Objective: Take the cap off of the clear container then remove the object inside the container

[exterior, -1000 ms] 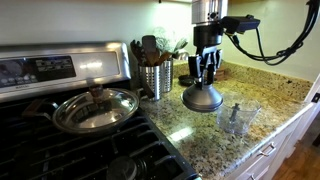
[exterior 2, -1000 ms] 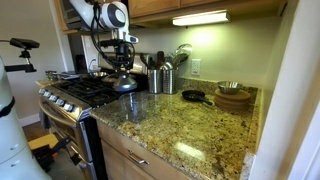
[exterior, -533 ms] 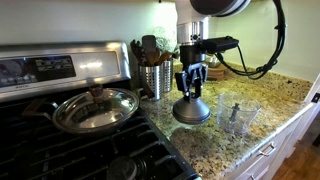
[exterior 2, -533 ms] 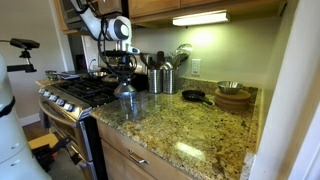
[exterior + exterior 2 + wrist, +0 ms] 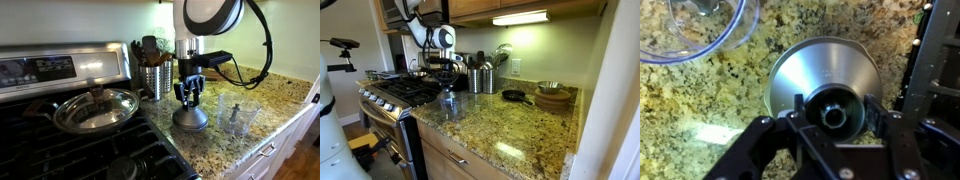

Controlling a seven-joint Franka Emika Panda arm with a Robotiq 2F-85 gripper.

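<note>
Granite counter fills the right of the frame, stove at lower left. Centre frame, the gripper points straight down onto the cap, which sits on the counter. In the wrist view its fingers are well apart around the cap's knob. Just right, the clear cup stands uncovered, dark stem upright inside.

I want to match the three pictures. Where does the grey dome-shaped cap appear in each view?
Exterior view: the cap is near the centre, to the right of the stove.
Exterior view: the cap is left of centre, beside the stove.
Wrist view: the cap fills the centre, seen from above.
Shared landmark: the gripper, directly over the cap's knob in all three.
</note>
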